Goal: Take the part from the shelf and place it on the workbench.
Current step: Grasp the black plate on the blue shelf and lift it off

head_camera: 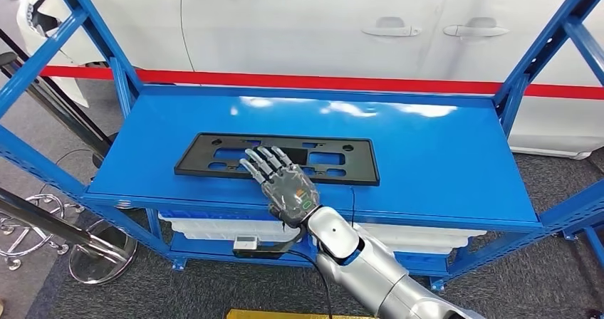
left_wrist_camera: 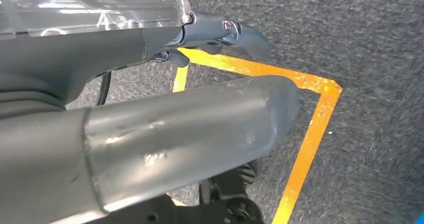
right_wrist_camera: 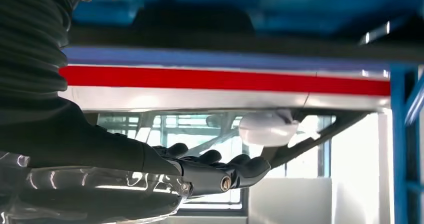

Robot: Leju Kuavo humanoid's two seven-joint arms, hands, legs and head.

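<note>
While stretched flat with fingers spread, right hand [head_camera: 285, 184] hovers above black license plate frame [head_camera: 214, 155], gripping nothing; frame flat on glossy blue shelf [head_camera: 441, 162], toward its front edge. Beyond, red barrier strip [head_camera: 399, 84] and white car [head_camera: 320, 27]. Below, grey carpet and yellow floor tape [left_wrist_camera: 310, 134] near hanging left hand [left_wrist_camera: 220, 34], grasp unclear.

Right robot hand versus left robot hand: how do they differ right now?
The right robot hand is raised over the blue shelf, fingers extended flat above the black part; it does not touch it. The left robot hand hangs down over grey carpet and a yellow floor line, near no part. Neither grips anything.
</note>
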